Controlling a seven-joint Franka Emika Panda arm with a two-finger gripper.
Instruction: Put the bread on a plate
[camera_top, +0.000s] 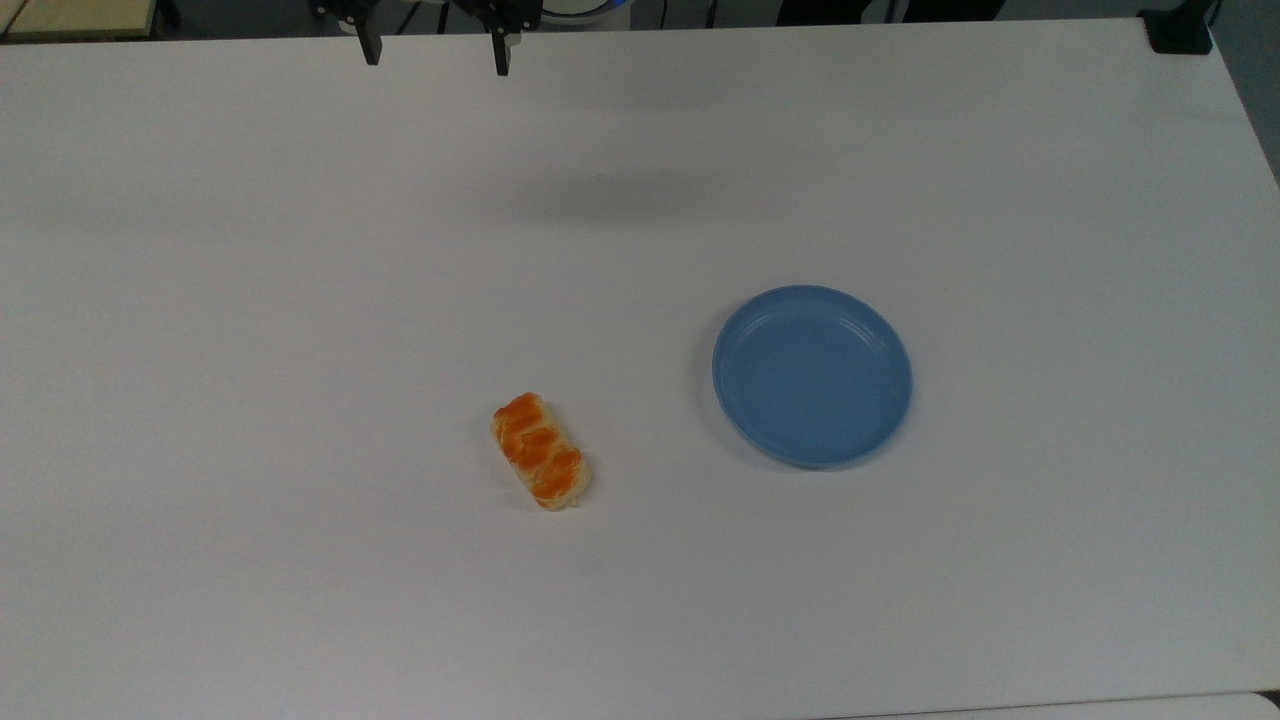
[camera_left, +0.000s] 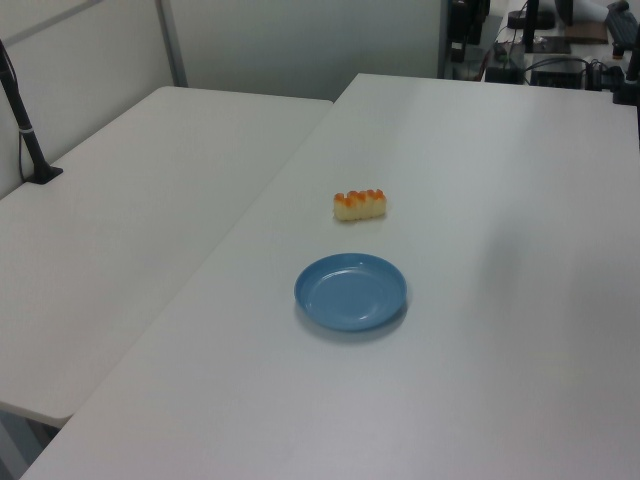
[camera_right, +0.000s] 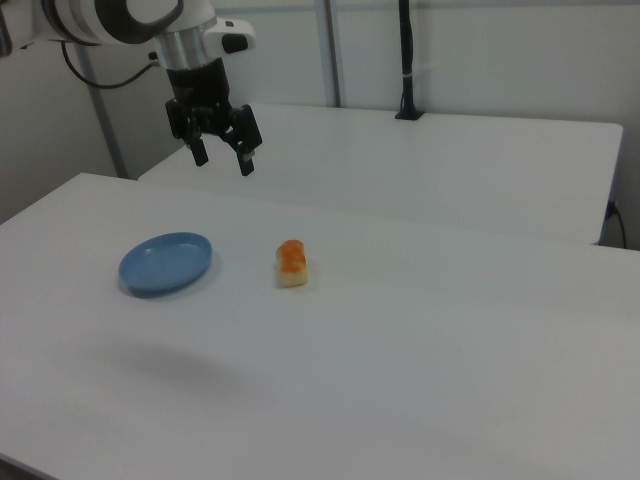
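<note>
Jaws spread apart and empty, our gripper (camera_right: 222, 158) is hanging high above the table (camera_top: 300, 300). We are seeing the bread (camera_top: 541, 451) lying well below and apart from them, beside the plate (camera_top: 812, 375); we should descend squarely, straddling its narrow sides.

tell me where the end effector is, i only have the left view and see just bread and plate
Observer: The end effector hangs high above the table, open and holding nothing.
Operator: is it over the bread
Observer: No. In the top view it sits at the table's far edge, well away from the bread.
Operator: bread square to the fingers
Observer: No, in the top view the bread lies diagonally, and the plate is bare.
</note>
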